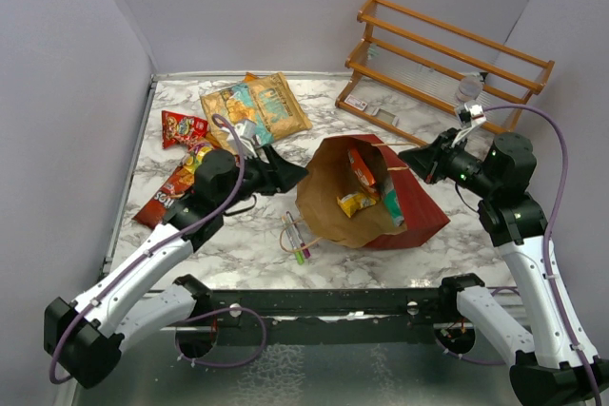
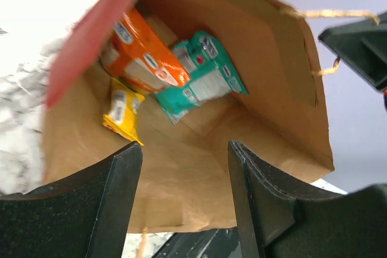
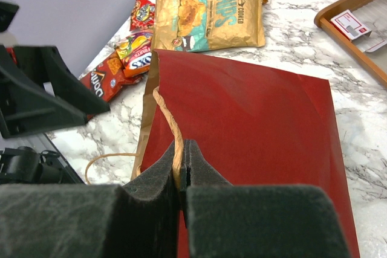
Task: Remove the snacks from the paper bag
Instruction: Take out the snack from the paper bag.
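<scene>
The paper bag [image 1: 423,216] lies on its side, red outside, brown inside, mouth facing left. Inside it the left wrist view shows an orange packet [image 2: 142,55], a teal packet [image 2: 199,80] and a small yellow packet [image 2: 124,110]. My left gripper [image 1: 297,176] is open and empty, just outside the bag's mouth [image 2: 184,155]. My right gripper [image 1: 407,161] is shut on the bag's string handle [image 3: 169,119] and holds the upper side [image 3: 254,125] up. A tan-and-teal chip bag [image 1: 255,109], a small red packet [image 1: 183,128] and a red Doritos bag [image 1: 169,195] lie on the table to the left.
Two marker pens [image 1: 295,237] lie just in front of the bag's mouth. A wooden slatted rack [image 1: 447,64] stands at the back right. Grey walls close the table on the left, back and right.
</scene>
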`<state>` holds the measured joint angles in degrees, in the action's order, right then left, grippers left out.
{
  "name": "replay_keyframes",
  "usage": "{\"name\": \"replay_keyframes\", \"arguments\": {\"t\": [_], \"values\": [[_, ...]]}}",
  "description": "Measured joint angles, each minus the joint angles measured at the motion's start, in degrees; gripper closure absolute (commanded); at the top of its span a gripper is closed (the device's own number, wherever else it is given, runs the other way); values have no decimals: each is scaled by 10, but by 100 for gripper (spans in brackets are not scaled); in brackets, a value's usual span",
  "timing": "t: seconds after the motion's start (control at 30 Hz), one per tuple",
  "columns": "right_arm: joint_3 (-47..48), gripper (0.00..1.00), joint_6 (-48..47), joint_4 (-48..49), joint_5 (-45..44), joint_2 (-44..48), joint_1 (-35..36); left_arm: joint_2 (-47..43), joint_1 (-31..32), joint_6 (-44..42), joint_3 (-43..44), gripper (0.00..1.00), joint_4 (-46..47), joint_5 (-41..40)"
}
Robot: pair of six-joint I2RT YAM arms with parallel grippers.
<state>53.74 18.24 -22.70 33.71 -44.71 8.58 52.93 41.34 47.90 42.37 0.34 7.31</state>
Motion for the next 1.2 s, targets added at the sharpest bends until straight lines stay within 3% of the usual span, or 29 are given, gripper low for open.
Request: {"name": "replay_keyframes", "arguments": {"t": [0.2,0.37,0.67,0.93,1.07,1.2], "values": [[-3,99,0,0,0,0,0,110,153,25,29,31,6,-142],[-5,99,1,0,0,2,0,258,213,62,146,28,-45,-249],[-5,99,1,0,0,9,0,396,233,129,231,19,-58,-357],[-5,99,1,-1,0,9,0,497,232,139,313,18,-64,-441],[-5,99,1,-2,0,9,0,535,230,136,333,25,-62,-471],[-5,99,1,-4,0,10,0,574,224,128,365,41,-61,-490]]}}
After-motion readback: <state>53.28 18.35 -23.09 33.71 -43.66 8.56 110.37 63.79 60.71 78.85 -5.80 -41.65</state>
